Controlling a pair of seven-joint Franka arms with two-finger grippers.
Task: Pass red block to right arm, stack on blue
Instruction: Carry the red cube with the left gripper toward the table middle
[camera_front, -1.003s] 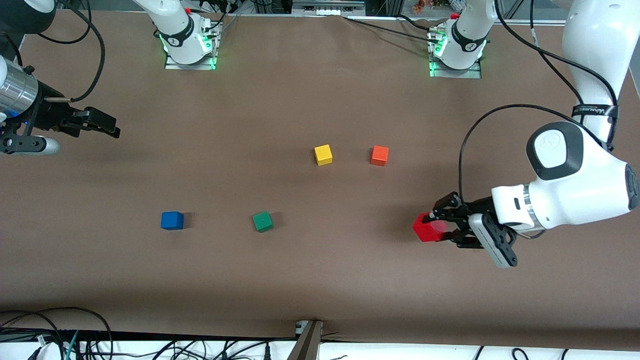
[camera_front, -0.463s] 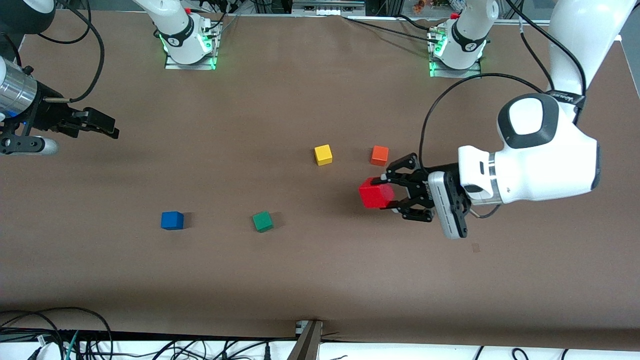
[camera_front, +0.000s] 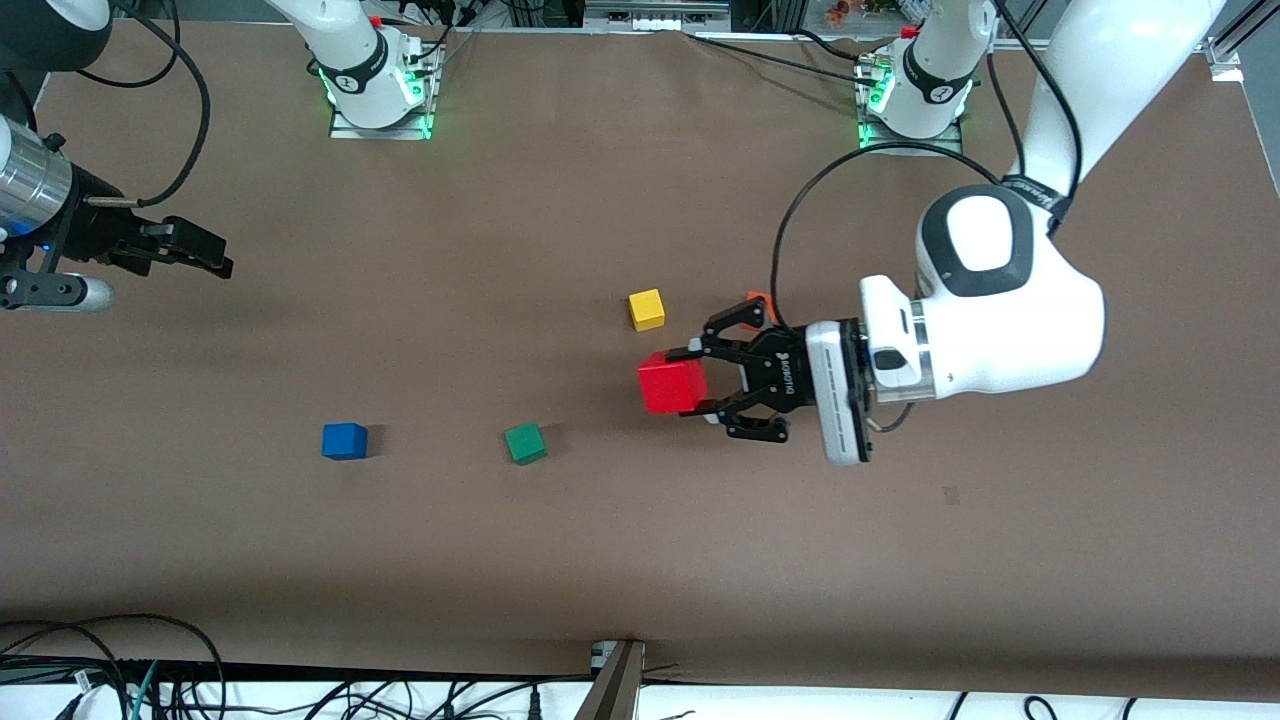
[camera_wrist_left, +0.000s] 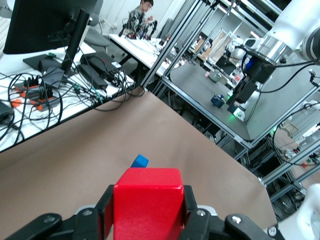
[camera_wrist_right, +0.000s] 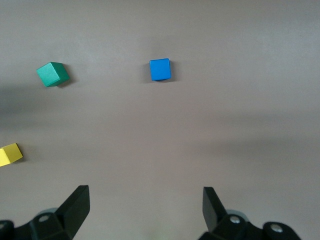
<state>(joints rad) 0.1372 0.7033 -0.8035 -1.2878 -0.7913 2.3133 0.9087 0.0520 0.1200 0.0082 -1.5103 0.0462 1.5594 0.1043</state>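
Nearest us the blue block (camera_front: 344, 441) and green block (camera_front: 525, 442) sit on the table (camera_front: 600, 560). Farther up we see the left gripper (camera_front: 700, 381) clamped on the red block (camera_front: 673, 384), held in the air over bare table between green and yellow (camera_front: 647, 309). Orange (camera_front: 760, 296) peeks out by its fingers — the right gripper (camera_front: 205, 256) waits with jaws spread wide at the right arm's end.

Bare worktop (camera_front: 420, 300) lies between the end effectors; the yellow cube sits nearest that path.
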